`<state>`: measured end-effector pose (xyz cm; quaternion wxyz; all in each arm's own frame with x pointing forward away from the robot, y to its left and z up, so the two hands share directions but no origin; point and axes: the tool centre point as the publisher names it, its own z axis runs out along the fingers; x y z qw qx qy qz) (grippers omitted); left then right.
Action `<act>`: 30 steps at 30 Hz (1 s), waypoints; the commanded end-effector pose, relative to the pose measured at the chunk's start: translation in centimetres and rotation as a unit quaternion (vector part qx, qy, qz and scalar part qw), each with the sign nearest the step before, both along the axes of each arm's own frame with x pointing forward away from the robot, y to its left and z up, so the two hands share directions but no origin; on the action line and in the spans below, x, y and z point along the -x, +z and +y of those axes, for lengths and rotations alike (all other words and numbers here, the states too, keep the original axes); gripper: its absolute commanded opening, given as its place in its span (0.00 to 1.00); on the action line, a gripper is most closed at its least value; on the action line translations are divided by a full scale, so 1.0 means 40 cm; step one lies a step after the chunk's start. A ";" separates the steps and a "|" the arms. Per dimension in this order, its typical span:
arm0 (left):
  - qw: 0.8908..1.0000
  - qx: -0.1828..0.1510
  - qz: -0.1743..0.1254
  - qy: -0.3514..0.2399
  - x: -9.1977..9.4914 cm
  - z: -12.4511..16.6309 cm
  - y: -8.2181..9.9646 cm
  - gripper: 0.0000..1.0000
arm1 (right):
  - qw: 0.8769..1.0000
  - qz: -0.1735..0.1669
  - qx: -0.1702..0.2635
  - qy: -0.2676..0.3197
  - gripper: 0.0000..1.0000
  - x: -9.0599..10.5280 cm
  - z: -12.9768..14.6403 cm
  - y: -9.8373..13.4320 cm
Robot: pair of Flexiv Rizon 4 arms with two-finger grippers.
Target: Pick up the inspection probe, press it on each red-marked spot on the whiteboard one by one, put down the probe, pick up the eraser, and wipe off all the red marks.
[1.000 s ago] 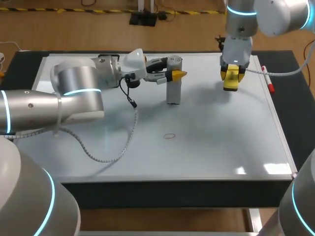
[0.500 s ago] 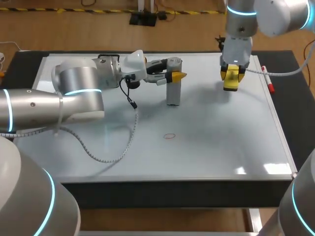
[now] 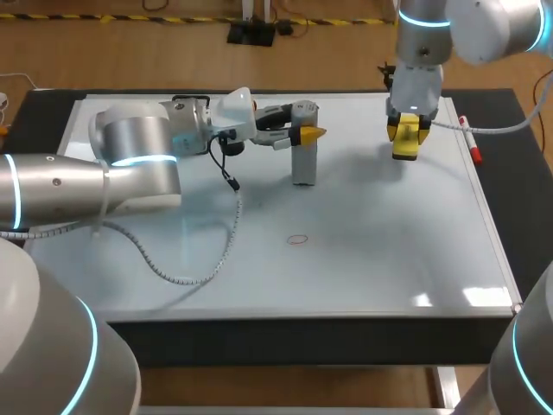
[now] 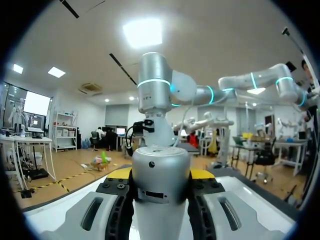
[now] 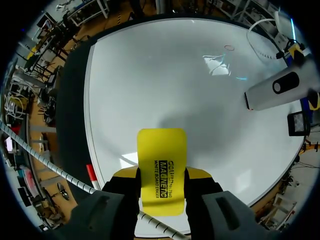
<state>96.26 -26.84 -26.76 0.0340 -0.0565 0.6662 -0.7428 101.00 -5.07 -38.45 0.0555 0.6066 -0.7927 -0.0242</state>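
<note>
our left jaws pinch the silver inspection probe [image 3: 304, 162], which stands upright over the far middle of the whiteboard [image 3: 389, 259]. our right jaws pinch the yellow eraser [image 5: 161, 162] over the board's far right part, well apart from the small red mark [image 3: 298, 239] that lies nearer the front edge.

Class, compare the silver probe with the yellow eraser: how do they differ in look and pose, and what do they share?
The silver cylindrical probe is round and metallic; the flat yellow eraser is a thin slab. The probe stands upright, seemingly touching the whiteboard; the eraser hangs above it. Shared: each is clamped between fingers, by the left gripper and right gripper respectively.
</note>
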 end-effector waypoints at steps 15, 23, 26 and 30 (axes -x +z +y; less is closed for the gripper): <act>1.000 0.004 -0.004 0.004 0.002 0.018 0.031 0.00 | 1.000 0.000 0.002 0.001 0.00 -0.002 -0.002 0.002; 1.000 0.003 -0.009 0.012 0.004 0.060 0.072 0.00 | 1.000 0.000 0.002 0.001 0.00 -0.002 -0.002 0.002; 1.000 0.003 -0.012 0.016 0.012 0.091 0.088 0.00 | 1.000 0.000 0.002 0.001 0.00 -0.002 -0.002 0.002; 0.999 0.003 -0.017 0.030 0.024 0.143 0.104 0.00 | 1.000 0.000 0.002 0.001 0.00 -0.002 -0.002 0.002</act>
